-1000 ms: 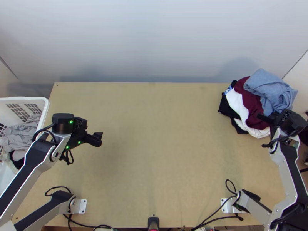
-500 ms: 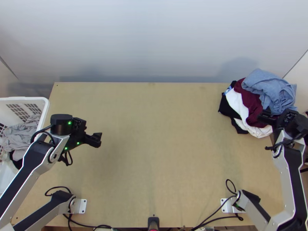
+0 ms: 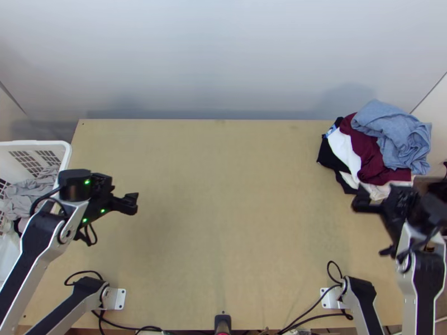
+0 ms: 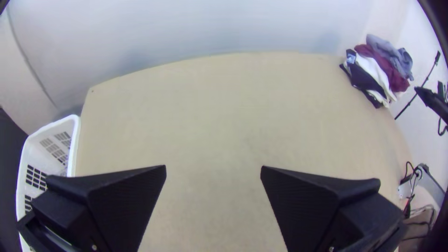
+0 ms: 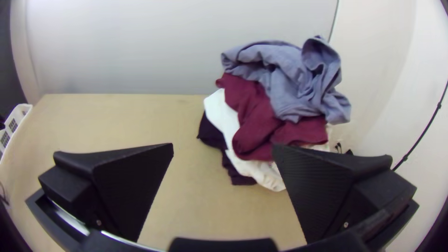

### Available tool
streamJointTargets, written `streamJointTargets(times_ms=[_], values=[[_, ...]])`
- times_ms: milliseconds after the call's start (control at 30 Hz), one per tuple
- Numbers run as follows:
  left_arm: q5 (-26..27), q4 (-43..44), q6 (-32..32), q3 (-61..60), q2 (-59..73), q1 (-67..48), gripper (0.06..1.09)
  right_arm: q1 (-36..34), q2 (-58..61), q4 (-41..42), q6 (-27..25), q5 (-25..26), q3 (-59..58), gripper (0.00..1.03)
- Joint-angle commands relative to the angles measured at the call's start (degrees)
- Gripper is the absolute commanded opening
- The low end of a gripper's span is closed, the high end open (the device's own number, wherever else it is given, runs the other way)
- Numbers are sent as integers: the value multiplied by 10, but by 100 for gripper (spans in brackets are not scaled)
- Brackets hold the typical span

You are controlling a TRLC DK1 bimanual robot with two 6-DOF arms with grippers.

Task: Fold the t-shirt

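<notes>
Table: wall behind its far edge. Far right corner: pile of clothes, bunched and overlapping. Top garment at the pile's far right; second garment partly under it; lower layers stick out to the left and at the near side. Left edge of table: basket, cloth inside. Near edge: one mounting plate left of middle, another right of middle, well apart.

The table is smooth wood with no shine. The basket looks like hard plastic. The blue cloth and dark red cloth look wrinkly. The left arm has smooth metal.
</notes>
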Motion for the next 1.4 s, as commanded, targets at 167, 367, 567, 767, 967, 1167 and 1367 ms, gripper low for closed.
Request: streamJointTargets(times_ms=[167, 367, 567, 767, 967, 1167, 1367], values=[[0, 98, -50, -129, -194, 73, 104, 99, -186, 4, 74, -7, -113, 99], [-9, 198, -27, -206, -268, 101, 104, 125, -208, 149, 60, -5, -207, 99], [-10, 380, -25, -364, -401, 135, 104, 125, -239, 314, 50, -3, -308, 99], [-10, 447, 4, -464, -501, 131, 104, 126, -267, 409, 72, 2, -390, 98], [-10, 483, -26, -515, -509, 124, 104, 128, -346, 383, 95, 2, -432, 98], [-10, 462, -60, -523, -509, 133, 104, 140, -345, 353, 95, 2, -432, 99], [-10, 418, -35, -519, -509, 145, 104, 167, -336, 335, 89, 3, -430, 99]])
